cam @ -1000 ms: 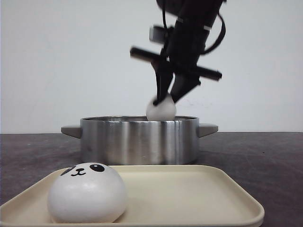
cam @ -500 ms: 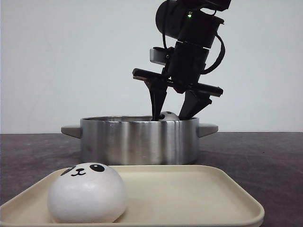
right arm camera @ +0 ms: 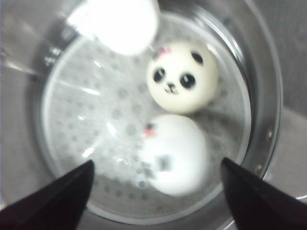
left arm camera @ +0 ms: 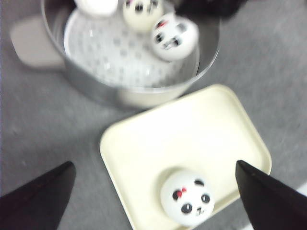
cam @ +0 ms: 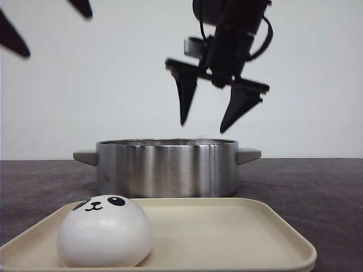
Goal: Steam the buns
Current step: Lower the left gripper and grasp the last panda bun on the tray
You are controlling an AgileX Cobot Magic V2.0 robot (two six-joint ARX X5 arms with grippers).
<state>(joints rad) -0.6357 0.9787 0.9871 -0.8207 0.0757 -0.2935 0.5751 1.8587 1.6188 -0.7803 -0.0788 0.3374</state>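
Resting in the steel pot (cam: pixel 167 167), three buns (right arm camera: pixel 182 76) (one blurred); fourth bun (cam: pixel 104 230) waiting on the cream tray (cam: pixel 238 232) at the desk's near edge. Right claw (cam: pixel 211 116) released above the pot; left claw (left arm camera: pixel 153 191) spread above the tray. Next, probably: lowering onto the last bun, clenching gently.

No text, label, brand or number can be read anywhere. The buns (left arm camera: pixel 187 204) carry only painted panda faces, and the blurred pot (cam: pixel 167 168) seems to bear no marking.
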